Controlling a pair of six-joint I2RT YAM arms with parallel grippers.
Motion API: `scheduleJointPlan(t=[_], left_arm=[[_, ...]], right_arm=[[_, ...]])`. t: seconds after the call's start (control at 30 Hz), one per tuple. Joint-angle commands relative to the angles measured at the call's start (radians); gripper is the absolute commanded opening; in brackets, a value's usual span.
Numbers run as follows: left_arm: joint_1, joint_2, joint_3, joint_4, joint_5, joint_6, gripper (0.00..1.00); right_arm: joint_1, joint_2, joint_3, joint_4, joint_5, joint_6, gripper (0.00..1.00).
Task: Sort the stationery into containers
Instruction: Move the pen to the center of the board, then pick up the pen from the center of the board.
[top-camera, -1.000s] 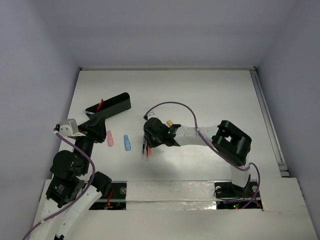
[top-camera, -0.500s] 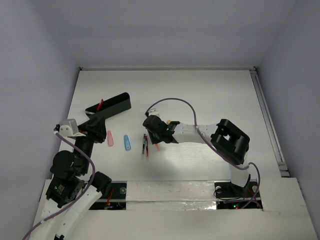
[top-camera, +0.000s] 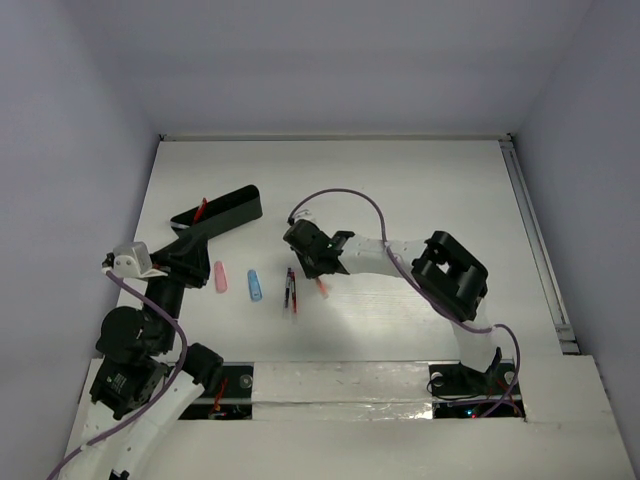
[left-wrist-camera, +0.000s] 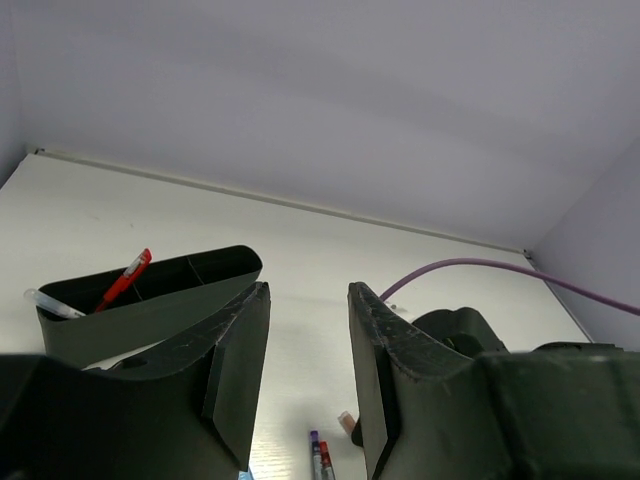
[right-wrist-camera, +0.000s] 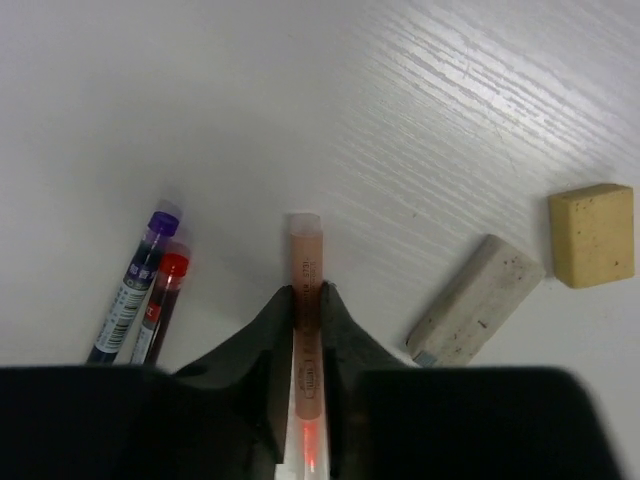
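Note:
My right gripper (right-wrist-camera: 308, 296) is shut on a thin orange-pink pen (right-wrist-camera: 304, 250), low over the white table; the top view shows this gripper (top-camera: 306, 252) at mid-table with the pen's end (top-camera: 322, 288) sticking out. Two pens, purple-capped (right-wrist-camera: 135, 290) and red (right-wrist-camera: 162, 295), lie side by side just left of it. A grey-white eraser (right-wrist-camera: 476, 312) and a beige eraser (right-wrist-camera: 592, 235) lie to its right. The black container (top-camera: 220, 211) at the back left holds a red pen (top-camera: 201, 208). My left gripper (left-wrist-camera: 305, 330) is open and empty beside that container (left-wrist-camera: 150, 295).
A pink capsule (top-camera: 220, 277) and a blue capsule (top-camera: 254, 285) lie on the table between the two arms. The right arm's purple cable (top-camera: 340, 195) loops above its wrist. The table's raised rail (top-camera: 535, 240) runs down the right side.
The right gripper has slid slightly right and back, and its jaws have narrowed onto the orange-pink pen. The left arm has barely moved.

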Motion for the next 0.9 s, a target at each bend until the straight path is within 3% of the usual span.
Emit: scheduleJointPlan(t=[0.0, 0.13, 0.2, 0.33, 0.47, 0.63, 0.87], left_arm=[[0.001, -0.018, -0.008, 0.053, 0.008, 0.011, 0.34], [0.001, -0.019, -0.009, 0.054, 0.011, 0.012, 0.34], [0.001, -0.021, -0.008, 0.054, 0.011, 0.012, 0.34], [0.001, -0.019, -0.008, 0.056, 0.017, 0.012, 0.34], [0.001, -0.021, -0.008, 0.060, 0.008, 0.011, 0.34], [0.001, -0.012, -0.005, 0.045, -0.007, 0.005, 0.35], [0.001, -0.028, -0.009, 0.046, -0.015, 0.000, 0.37]], right_arm=[[-0.014, 0.035, 0.057, -0.055, 0.002, -0.053, 0.11], [-0.023, -0.006, 0.069, -0.035, 0.025, -0.084, 0.00], [-0.023, -0.042, 0.072, -0.009, 0.045, -0.110, 0.00], [-0.023, -0.140, 0.084, 0.152, 0.037, -0.162, 0.00], [-0.023, -0.157, 0.133, 0.370, -0.111, -0.181, 0.00], [-0.023, -0.004, 0.282, 0.711, -0.276, -0.095, 0.00], [-0.023, 0.264, 0.586, 0.999, -0.386, 0.071, 0.00]])
